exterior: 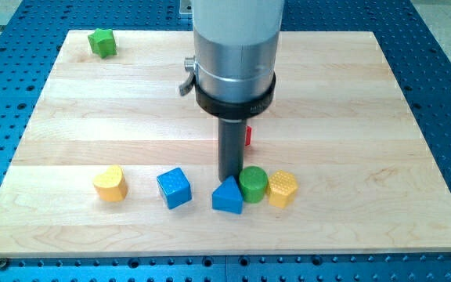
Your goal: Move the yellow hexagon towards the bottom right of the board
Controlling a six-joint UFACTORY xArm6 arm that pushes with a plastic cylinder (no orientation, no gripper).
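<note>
Hardly begun, judging by the layout. Hexagon (283, 189): yellow, in the near row of blocks, only a little right of the board's (366, 117) middle, touching or all but touching the green cylinder (253, 183) on its left. Well apart from the near right corner, with bare wood all the way there. Not yet delivered, then; most of the travel to the right left to do, and only a little toward the near edge. My tip (229, 178): down at table height, just behind the blue triangle (227, 197) and right beside the cylinder's left side, two blocks away from the hexagon and on its left. Cannot tell whether touching triangle or cylinder. No jaws on the rod, so nothing to spread, press together or pinch; pushing only. Probably well placed for a rightward shove, though with the cylinder in between; likely to carry both along, or to let the hexagon slip off at an angle. Cleaner perhaps to come round to the hexagon's far left side and push straight at the corner. Elsewhere: blue cube (174, 188) and yellow heart (110, 183) farther left in the same row, red block (248, 136) half hidden behind the rod, green block (100, 41) at the far left corner, shape unclear. None of them in the hexagon's path.
</note>
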